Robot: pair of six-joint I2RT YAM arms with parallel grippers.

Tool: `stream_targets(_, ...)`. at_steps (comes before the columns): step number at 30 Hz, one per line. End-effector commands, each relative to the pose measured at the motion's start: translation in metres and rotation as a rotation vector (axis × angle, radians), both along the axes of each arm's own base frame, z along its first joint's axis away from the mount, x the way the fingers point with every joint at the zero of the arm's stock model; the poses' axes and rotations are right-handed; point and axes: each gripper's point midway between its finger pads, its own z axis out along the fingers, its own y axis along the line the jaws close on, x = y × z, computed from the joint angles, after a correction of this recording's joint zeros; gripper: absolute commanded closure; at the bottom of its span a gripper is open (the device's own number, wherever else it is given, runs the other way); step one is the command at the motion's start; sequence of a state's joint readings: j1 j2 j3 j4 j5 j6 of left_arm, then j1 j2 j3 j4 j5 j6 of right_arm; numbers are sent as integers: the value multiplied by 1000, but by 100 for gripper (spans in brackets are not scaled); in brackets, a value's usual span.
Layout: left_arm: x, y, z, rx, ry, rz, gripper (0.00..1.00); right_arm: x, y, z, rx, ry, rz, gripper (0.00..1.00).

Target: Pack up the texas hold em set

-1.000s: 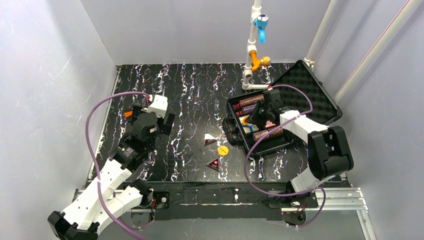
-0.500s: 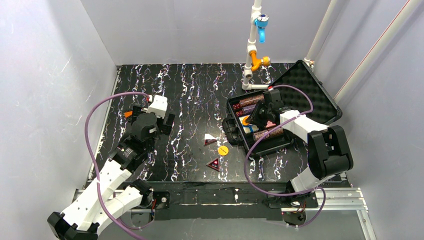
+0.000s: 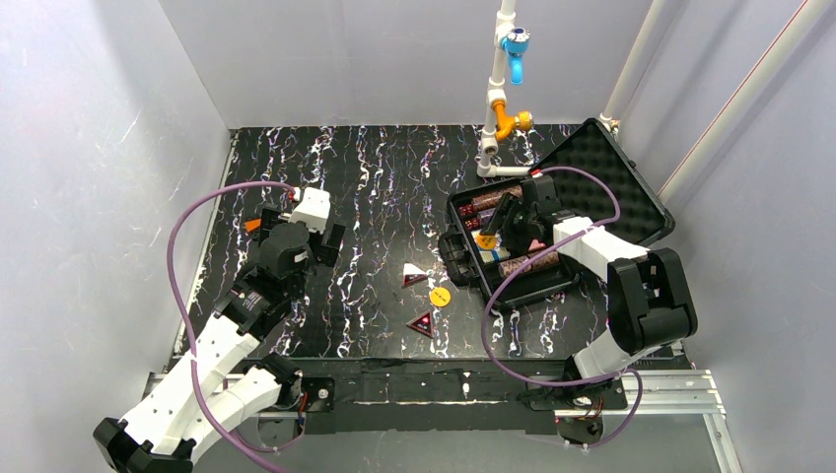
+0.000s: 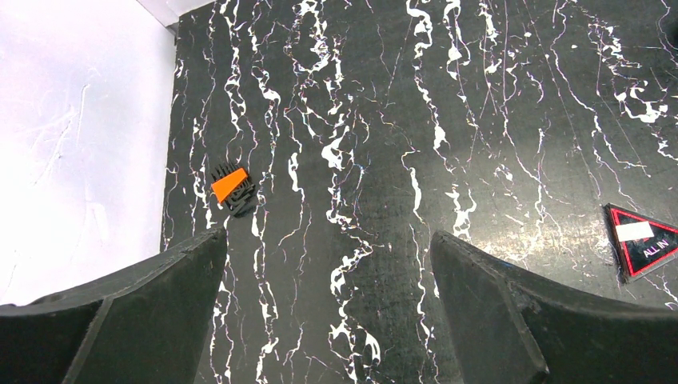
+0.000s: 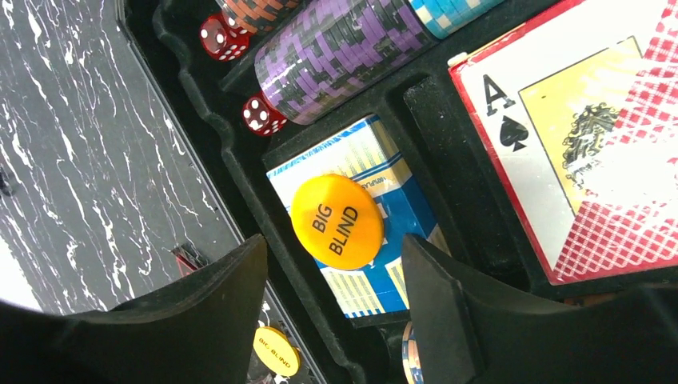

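The black case [image 3: 567,286] lies open at the right, its foam lid [image 3: 616,182] tipped back. My right gripper [image 3: 505,225] hangs open over the case's tray. An orange "BIG BLIND" disc [image 5: 337,221] lies loose on the blue card deck [image 5: 404,212], just beyond my open right gripper [image 5: 332,244]. Beside it are the red deck [image 5: 584,144], a purple chip roll [image 5: 344,52] and red dice [image 5: 262,114]. On the table lie another orange disc [image 3: 440,296] and two triangular markers [image 3: 413,275] [image 3: 422,323]. My left gripper [image 4: 326,236] is open and empty above bare table.
A small orange-and-black piece [image 4: 232,188] lies near the left wall. A white pipe stand [image 3: 493,118] with blue and orange fittings rises behind the case. An "ALL IN" triangle [image 4: 644,240] shows at the right edge of the left wrist view.
My right gripper went from shut to open over the case, and the orange disc it carried now lies on the blue deck. The left arm has not moved.
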State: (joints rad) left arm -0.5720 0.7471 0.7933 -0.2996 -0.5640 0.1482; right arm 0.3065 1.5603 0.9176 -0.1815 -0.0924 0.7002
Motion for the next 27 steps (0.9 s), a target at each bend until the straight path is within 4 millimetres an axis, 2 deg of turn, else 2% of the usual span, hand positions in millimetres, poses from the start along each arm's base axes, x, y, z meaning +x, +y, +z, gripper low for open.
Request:
stream_targets(1,-2,1,4,-1,-12,0,2,-1,-10,6,-26,-20,-16,23)
stream_targets(5,-2,1,3,0,-10,0,2,2,-12,15,-37,-44,-25,7)
stream_targets(7,-2,1,3,-1,-9,0,2,3,-14,21,-44,-59,-32,2)
stream_targets(19,-1,0,2,0,-4,-1,2,10,-24,71,-85,-195,-62,2)
stream_targets(24,-1,0,3,-3,-5,-2,2,8,-11,88,-131,-244,-23,2)
stream_targets(27,-1,-1,3,-5,-4,-7,2,4,3,99,-183,-279,26,2)
